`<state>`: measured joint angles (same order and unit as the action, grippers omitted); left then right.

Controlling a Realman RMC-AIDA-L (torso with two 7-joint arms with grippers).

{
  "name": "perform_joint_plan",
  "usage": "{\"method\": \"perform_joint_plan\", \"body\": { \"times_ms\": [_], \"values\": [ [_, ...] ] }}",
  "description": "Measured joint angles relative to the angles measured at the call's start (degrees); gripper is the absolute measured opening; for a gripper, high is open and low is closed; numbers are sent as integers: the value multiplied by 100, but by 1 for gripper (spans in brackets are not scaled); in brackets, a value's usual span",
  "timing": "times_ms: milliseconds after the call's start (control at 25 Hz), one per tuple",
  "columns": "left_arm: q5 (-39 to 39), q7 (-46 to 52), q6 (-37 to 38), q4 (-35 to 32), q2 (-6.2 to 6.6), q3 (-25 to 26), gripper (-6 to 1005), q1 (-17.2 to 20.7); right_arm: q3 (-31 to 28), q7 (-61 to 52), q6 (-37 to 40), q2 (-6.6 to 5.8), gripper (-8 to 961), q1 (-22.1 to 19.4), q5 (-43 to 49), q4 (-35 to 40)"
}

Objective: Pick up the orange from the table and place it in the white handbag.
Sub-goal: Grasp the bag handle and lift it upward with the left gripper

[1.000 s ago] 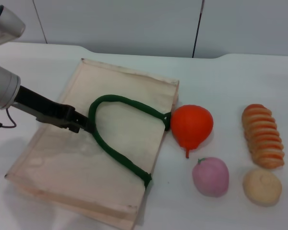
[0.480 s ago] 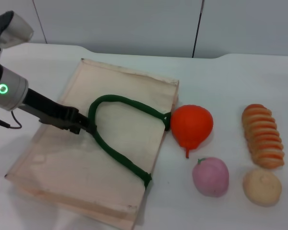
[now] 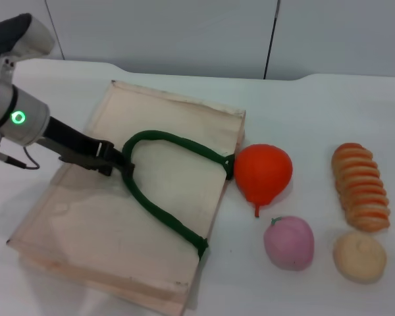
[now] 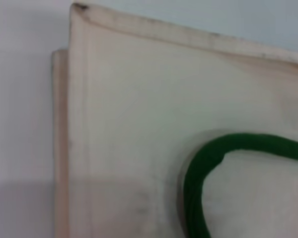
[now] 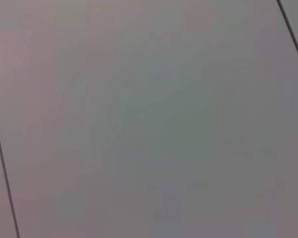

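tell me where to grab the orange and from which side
Grip the orange across its round upper body, coming from above. The pointed stem tip faces the peach, and the white handbag with its green handle touches one flank, so the top is freest.

The white handbag [image 3: 118,217] was a pale cream, faintly pinkish fabric with darker smudged edging along its rim, and its rope handle [image 3: 164,214] was dark green. The orange [image 3: 263,172] was a glossy, bright orange-red. The peach [image 3: 288,242] was dusty pink with a small green stem. The round bun [image 3: 359,256] was pale tan. The sliced loaf [image 3: 361,186] was banded in orange-brown and cream. The table [image 3: 316,112] was white. The left gripper [image 3: 122,168] was black, on a silver-grey arm bearing a glowing green ring.
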<state>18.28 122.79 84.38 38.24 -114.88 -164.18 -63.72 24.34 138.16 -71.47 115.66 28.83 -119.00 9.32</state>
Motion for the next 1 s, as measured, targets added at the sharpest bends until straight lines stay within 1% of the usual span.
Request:
{"method": "perform_joint_plan", "body": {
  "times_ms": [200, 480, 840, 1000],
  "values": [
    [6, 69, -270, -241, 28, 0, 557, -82, 0, 0, -16, 0, 885, 8, -1, 0],
    [36, 193, -619, -730, 146, 0, 557, -101, 0, 0, -28, 0, 886, 9, -1, 0],
    [398, 466, -1108, -1000, 157, 0, 556, -143, 0, 0, -33, 0, 886, 17, -1, -3],
    [421, 485, -1139, -1008, 154, 8, 556, -166, 0, 0, -34, 0, 886, 40, -1, -18]
  ]
}}
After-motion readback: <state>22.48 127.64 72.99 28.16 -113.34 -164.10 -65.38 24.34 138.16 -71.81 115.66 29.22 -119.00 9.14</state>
